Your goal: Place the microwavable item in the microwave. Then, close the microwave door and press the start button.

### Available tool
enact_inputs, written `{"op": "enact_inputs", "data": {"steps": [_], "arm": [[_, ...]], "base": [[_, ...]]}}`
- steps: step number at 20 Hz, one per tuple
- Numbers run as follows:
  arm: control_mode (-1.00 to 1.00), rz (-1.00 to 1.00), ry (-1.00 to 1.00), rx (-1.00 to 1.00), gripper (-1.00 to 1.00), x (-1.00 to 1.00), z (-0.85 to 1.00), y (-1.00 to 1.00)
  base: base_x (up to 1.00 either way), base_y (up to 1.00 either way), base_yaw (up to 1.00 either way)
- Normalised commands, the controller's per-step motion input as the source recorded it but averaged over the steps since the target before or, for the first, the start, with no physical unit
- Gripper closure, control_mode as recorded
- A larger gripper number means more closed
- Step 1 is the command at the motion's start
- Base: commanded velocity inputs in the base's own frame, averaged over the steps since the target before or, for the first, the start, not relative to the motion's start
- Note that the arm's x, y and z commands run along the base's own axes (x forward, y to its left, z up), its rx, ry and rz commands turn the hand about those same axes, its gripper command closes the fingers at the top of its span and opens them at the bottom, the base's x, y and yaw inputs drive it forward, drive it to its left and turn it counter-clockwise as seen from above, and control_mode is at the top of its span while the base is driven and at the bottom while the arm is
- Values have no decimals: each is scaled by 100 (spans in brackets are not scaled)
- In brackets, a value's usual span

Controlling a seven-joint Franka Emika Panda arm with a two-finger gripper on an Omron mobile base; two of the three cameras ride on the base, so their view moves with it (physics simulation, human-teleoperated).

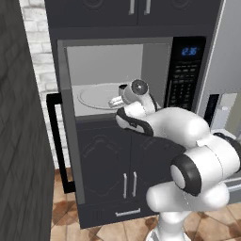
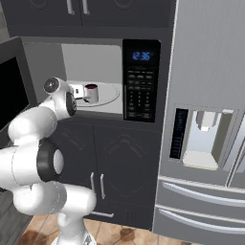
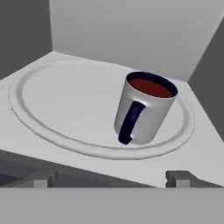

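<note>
Mug (image 3: 146, 109) upright on the microwave (image 2: 115, 79) turntable (image 3: 52, 127), right side. Door (image 1: 66, 136) open. Hand (image 3: 111, 179) open, empty, near the mug.

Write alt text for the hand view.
A silver-grey mug with a dark blue handle and dark red inside stands upright on the microwave's round turntable, near its front right rim. The gripper's open fingertips sit short of it.

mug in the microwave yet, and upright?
In and upright. The mug stands on the turntable inside the microwave, red inside facing up. The gripper is open and clear of it.
</note>
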Motion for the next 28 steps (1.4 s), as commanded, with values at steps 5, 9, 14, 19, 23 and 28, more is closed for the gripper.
{"op": "enact_inputs", "data": {"steps": [5,9,14,19,23,28], "arm": [[-100,0,-15,0,-100,-97,52,0],[-100,0,-3,0,-100,-93,97,0],[-100,0,3,-1,-100,-55,100,0],[-100,1,13,-3,-100,-65,58,2],[-100,0,8,-6,-100,-49,-35,16],[-100,0,2,-1,-100,-60,-17,1]], "base": [[0,0,0],[0,0,0],[0,0,0],[0,0,0],[0,0,0],[0,0,0]]}}
